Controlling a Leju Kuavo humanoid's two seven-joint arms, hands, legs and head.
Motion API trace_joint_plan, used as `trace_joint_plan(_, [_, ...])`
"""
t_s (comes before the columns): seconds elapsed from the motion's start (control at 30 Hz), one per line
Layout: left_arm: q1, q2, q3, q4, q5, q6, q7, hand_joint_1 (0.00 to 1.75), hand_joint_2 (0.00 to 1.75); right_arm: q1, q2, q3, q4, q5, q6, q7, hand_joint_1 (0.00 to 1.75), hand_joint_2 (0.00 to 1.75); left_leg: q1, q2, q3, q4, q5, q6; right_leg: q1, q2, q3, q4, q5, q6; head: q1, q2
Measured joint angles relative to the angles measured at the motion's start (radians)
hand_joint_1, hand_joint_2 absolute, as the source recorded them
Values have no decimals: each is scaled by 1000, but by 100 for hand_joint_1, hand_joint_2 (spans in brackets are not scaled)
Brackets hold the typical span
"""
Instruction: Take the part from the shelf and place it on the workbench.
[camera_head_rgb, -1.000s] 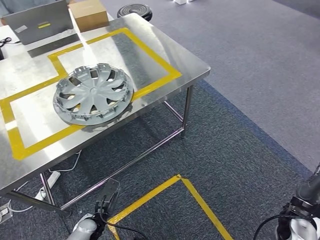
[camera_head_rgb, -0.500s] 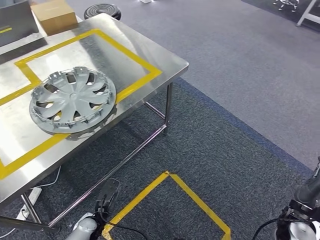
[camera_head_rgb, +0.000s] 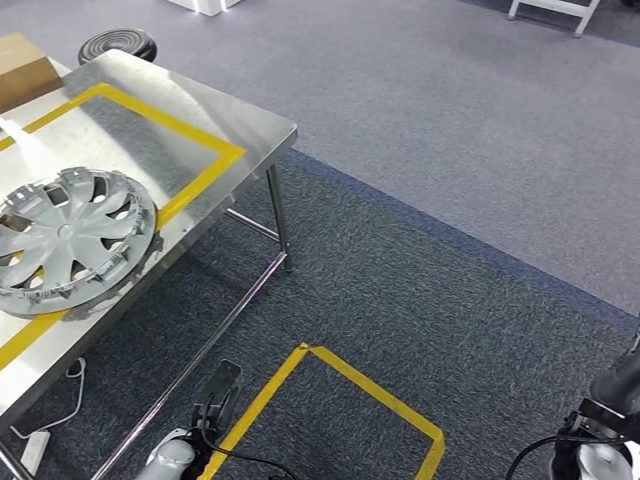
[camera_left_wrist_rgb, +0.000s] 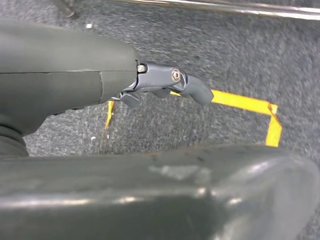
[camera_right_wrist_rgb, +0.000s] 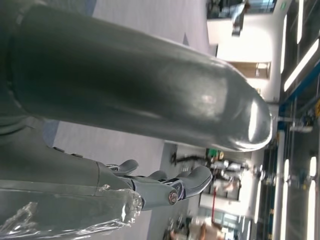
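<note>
The part, a silver-grey wheel cover (camera_head_rgb: 68, 240), lies flat on the steel workbench (camera_head_rgb: 226, 120) at the left, inside a yellow tape outline. My left hand (camera_head_rgb: 217, 392) hangs low beside my body, below the bench's front edge and well away from the cover. In the left wrist view the left hand (camera_left_wrist_rgb: 166, 85) has its fingers stretched out over the carpet and holds nothing. My right arm (camera_head_rgb: 611, 400) hangs at the lower right. In the right wrist view the right hand (camera_right_wrist_rgb: 158, 187) has its fingers extended and apart, with nothing in them.
A yellow tape square (camera_head_rgb: 362, 385) marks the dark carpet in front of me. A black round stool (camera_head_rgb: 117, 45) and a cardboard box (camera_head_rgb: 23, 65) sit at the bench's far end. A power strip with cable (camera_head_rgb: 34, 450) lies under the bench. Open grey carpet stretches to the right.
The whole picture has shifted left, so the camera has turned to the right. The wheel cover stays on the bench, and both hands hang as before.
</note>
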Motion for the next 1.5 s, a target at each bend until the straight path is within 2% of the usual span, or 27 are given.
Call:
trace_joint_plan(0.1, [-3, -1, -3, 0, 0, 0, 0, 0, 0, 2, 4, 6, -2, 4, 0, 1, 0, 0, 9, -17, 67, -164, 106, -7, -6, 33, -1, 5, 1, 10, -1, 0])
trace_joint_plan(0.13, [-4, -1, -4, 0, 0, -1, 0, 0, 0, 3, 4, 8, -3, 7, 1, 0, 0, 0, 13, -28, 89, -215, 125, -7, -6, 42, -4, 8, 1, 15, -1, 0])
trace_joint_plan(0.2, [-6, -2, -6, 0, -1, -4, 0, 0, 0, 6, 5, 9, -8, 12, 2, 1, 0, 0, 14, -43, 105, -258, 129, 0, -7, 55, -11, 9, 3, 28, -4, 0])
trace_joint_plan(0.23, [-6, -2, -6, 0, -1, -6, 0, 0, 0, 10, 6, 10, -10, 13, 3, 1, 0, 0, 13, -39, 104, -259, 129, 9, -9, 61, -14, 5, 6, 34, -4, 0])
trace_joint_plan(0.27, [-7, -3, -6, 0, -1, -8, 0, 0, 0, 14, 6, 11, -13, 13, 3, 1, 0, 0, 12, -32, 104, -260, 131, 16, -9, 56, -18, 5, 7, 39, -5, 0])
trace_joint_plan(0.33, [-9, -5, -6, 0, -1, -11, 0, 0, 0, 18, 7, 12, -18, 12, 3, 1, 0, 0, 13, -17, 105, -264, 135, 28, -7, 13, -38, 42, -15, 47, 2, 0])
trace_joint_plan(0.4, [-8, -6, -6, 0, -1, -15, -1, 0, 0, 14, 8, 15, -22, 11, 3, 1, 0, 0, 11, 2, 106, -264, 135, 35, -4, -34, -89, 154, -75, 50, 9, 0])
trace_joint_plan(0.47, [-6, -6, -6, 0, -2, -18, -1, 0, 0, 14, 10, 19, -22, 11, 3, 1, 0, 0, 8, 25, 107, -264, 133, 39, -4, -45, -142, 267, -121, 51, 10, 0])
trace_joint_plan(0.5, [-5, -6, -6, 0, -2, -19, -1, 0, 0, 17, 12, 22, -23, 11, 3, 1, 0, 0, 7, 36, 107, -264, 132, 39, -4, -46, -148, 283, -119, 49, 10, 0])
trace_joint_plan(0.57, [-4, -6, -6, 0, -1, -20, -4, 0, 0, 21, 14, 27, -26, 12, 3, 1, 0, 0, 6, 58, 112, -264, 127, 38, -2, -58, -103, 204, -71, 44, 10, 0])
trace_joint_plan(0.63, [-4, -5, -6, 0, -1, -21, -7, 0, 0, 21, 17, 33, -32, 12, 3, 0, 0, 0, 2, 79, 118, -263, 121, 32, 5, -102, -30, 77, -26, 37, 10, 0])
trace_joint_plan(0.7, [-1, -2, -6, 0, -1, -21, -9, 0, 0, 20, 22, 38, -37, 12, 3, -2, 0, 0, -4, 97, 123, -263, 116, 23, 14, -122, 0, 21, -16, 28, 9, 0])
trace_joint_plan(0.77, [1, 0, -6, 0, -1, -21, -10, 0, 0, 25, 25, 39, -39, 12, 3, -3, 0, 0, -4, 117, 125, -264, 114, 15, 15, -95, -2, 17, -12, 17, 9, 0])
trace_joint_plan(0.8, [1, 0, -6, 0, -1, -21, -11, 0, 0, 29, 26, 40, -40, 12, 3, -3, 0, 0, -2, 109, 124, -259, 107, 11, 14, -83, -2, 15, -10, 13, 9, 0])
trace_joint_plan(0.83, [0, 0, -7, 0, -1, -21, -12, 0, 0, 31, 27, 40, -43, 12, 3, -4, 0, 0, 0, 90, 117, -239, 91, 7, 11, -71, -2, 12, -8, 8, 8, 0])
trace_joint_plan(0.9, [3, 0, -7, 0, -2, -21, -15, 0, 0, 32, 31, 43, -48, 12, 3, -4, 0, 0, 3, 32, 75, -142, 37, 2, 7, -46, -1, 10, -5, 0, 4, 0])
trace_joint_plan(0.97, [9, 2, -7, 0, -2, -21, -16, 0, 0, 32, 35, 47, -49, 12, 4, -4, 0, 0, 3, 7, 15, -23, -8, 0, 5, -18, -1, 10, -4, -4, 2, 0])
trace_joint_plan(1.0, [11, 2, -7, 0, -2, -22, -16, 0, 0, 34, 37, 50, -49, 12, 5, -4, 0, 0, 3, 3, -2, 4, -7, 0, 5, -2, -1, 10, -4, -5, 2, 0])
trace_joint_plan(1.07, [11, 4, -7, 0, -3, -23, -16, 0, 0, 37, 40, 54, -49, 12, 5, -3, 0, 0, 4, -5, 12, -47, 48, 3, 3, 30, -1, 10, -3, -3, 2, 0])
trace_joint_plan(1.13, [11, 4, -7, 0, -4, -23, -16, 0, 0, 38, 41, 57, -50, 13, 5, -3, 0, 0, 9, -47, 67, -174, 114, 4, 0, 61, -3, 13, -1, 5, 2, 0])
trace_joint_plan(1.2, [11, 5, -8, 0, -7, -23, -15, 0, 0, 38, 41, 60, -53, 13, 6, -3, 0, 0, 15, -85, 100, -251, 135, 5, -1, 87, -11, 14, 3, 16, 2, 0])
trace_joint_plan(1.27, [11, 5, -8, 0, -9, -23, -14, 0, 0, 43, 41, 61, -55, 13, 5, -3, 0, 0, 15, -77, 103, -261, 134, 12, -4, 108, -22, 9, 9, 29, 2, 0])
trace_joint_plan(1.3, [10, 5, -8, 0, -9, -23, -14, 0, 0, 46, 42, 62, -55, 13, 5, -3, 0, 0, 14, -65, 104, -263, 136, 18, -4, 98, -26, 10, 10, 34, 2, 0])
trace_joint_plan(1.33, [8, 4, -7, 0, -9, -23, -15, 0, 0, 48, 42, 62, -55, 13, 5, -3, 0, 0, 15, -53, 105, -265, 138, 25, -2, 71, -36, 24, 1, 38, 6, 0])
trace_joint_plan(1.4, [9, 4, -7, 0, -9, -23, -15, 0, 0, 46, 42, 63, -55, 13, 4, -2, 0, 0, 12, -26, 108, -268, 138, 35, 3, -8, -78, 114, -49, 44, 12, 0])
trace_joint_plan(1.43, [11, 5, -7, 0, -9, -23, -15, 0, 0, 43, 43, 64, -55, 14, 4, -2, 0, 0, 10, -12, 108, -268, 137, 38, 3, -33, -110, 182, -83, 47, 14, 0])
trace_joint_plan(1.5, [13, 8, -7, 0, -9, -23, -15, 0, 0, 46, 43, 65, -55, 15, 3, 0, 0, 0, 8, 17, 108, -268, 135, 40, 1, -45, -156, 283, -121, 49, 15, 0])
